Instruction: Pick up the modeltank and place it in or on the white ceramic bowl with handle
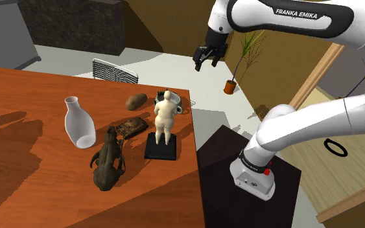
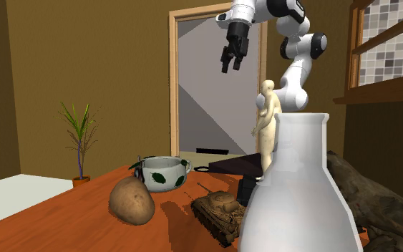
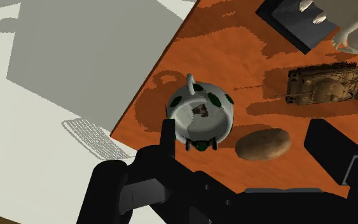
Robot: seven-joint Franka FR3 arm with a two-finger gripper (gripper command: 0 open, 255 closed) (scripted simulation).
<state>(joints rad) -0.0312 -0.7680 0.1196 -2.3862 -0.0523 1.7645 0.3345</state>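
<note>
We see a reddish wooden table (image 1: 25, 91), ochre walls (image 2: 107, 57), a wood-framed doorway (image 2: 207, 107), a potted plant (image 2: 79, 139) and pale floor (image 3: 63, 51).

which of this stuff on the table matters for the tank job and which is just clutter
For the job:
tank
bowl, white with green spots

Lying about:
potato
vase
statue on a black base
dark animal figure

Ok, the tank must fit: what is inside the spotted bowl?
Only a small dark mark on the floor of the bowl, painted or loose I cannot tell; the rim hides part of its inner wall.
</note>
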